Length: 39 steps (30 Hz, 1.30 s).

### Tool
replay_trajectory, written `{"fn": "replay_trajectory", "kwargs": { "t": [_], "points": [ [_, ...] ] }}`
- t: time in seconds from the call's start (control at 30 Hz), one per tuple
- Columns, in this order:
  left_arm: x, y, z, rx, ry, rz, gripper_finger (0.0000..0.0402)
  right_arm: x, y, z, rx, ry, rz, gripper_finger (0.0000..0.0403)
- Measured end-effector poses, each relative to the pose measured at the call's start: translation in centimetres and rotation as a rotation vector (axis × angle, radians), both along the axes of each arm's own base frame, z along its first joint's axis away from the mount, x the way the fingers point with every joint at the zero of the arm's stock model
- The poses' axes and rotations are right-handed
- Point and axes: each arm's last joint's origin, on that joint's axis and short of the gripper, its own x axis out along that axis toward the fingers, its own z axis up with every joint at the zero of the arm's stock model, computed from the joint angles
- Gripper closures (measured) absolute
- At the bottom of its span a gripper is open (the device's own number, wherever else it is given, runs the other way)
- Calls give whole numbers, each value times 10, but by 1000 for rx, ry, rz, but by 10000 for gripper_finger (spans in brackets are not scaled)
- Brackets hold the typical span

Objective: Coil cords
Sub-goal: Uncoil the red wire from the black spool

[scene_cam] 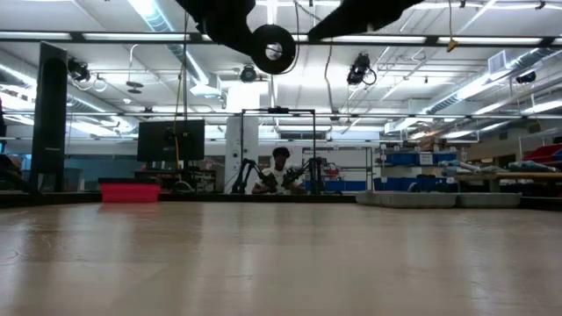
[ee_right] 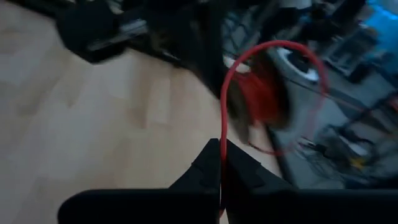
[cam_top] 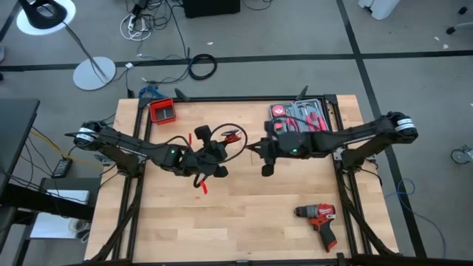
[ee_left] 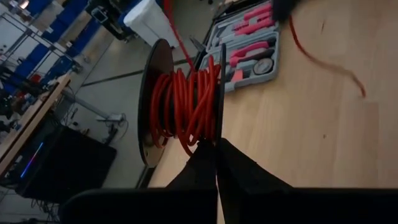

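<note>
The cord (ee_left: 186, 102) is red wire wound on a black spool (ee_left: 155, 106), held above the middle of the desk (cam_top: 244, 222). A free length of it arcs from the spool toward the right arm, showing as a red loop (ee_right: 249, 68) in the right wrist view.

The left end effector (ee_left: 216, 149) is pressed together on the spool's rim, holding it off the desk. The right end effector (ee_right: 221, 163) is closed too, pinching the free cord between its tips.

To do this step well, I judge, the right arm should keep light tension on the loose length while guiding it round the spool, so each turn lies between the flanges and not over the rim. The left arm should hold the spool steady and square to the incoming cord; a slack loop may snag on either arm.

A red tag hangs on the cable at the left end effector. Toward the far right corner sits a tool case (cam_top: 299, 117); a drill (cam_top: 319, 219) lies near the front right corner.
</note>
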Motion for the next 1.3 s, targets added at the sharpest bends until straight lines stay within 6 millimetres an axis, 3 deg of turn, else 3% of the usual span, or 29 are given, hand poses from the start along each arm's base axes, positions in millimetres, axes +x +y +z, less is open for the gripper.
{"fn": "replay_trajectory", "kwargs": {
  "t": [0.2,0.37,0.63,0.8,0.93,1.17,1.3],
  "points": [
    [0,-3,0,-4,-10,-10,401,-25,-6,0,-11,125,-151,403],
    [3,-4,5,16,-35,-29,401,-31,-6,-17,100,280,-125,396],
    [9,-6,15,54,-110,-63,401,-16,3,-44,323,425,38,328],
    [9,-6,15,67,-95,-71,401,-33,-4,-47,288,535,-101,297],
    [9,-7,14,45,-87,-115,401,-39,-13,-34,187,445,-217,292],
    [11,-10,13,-5,-78,-206,401,-22,-12,5,64,88,-39,300],
    [10,-10,12,-10,-67,-213,401,-16,-10,13,-3,2,14,303]
  ]
}}
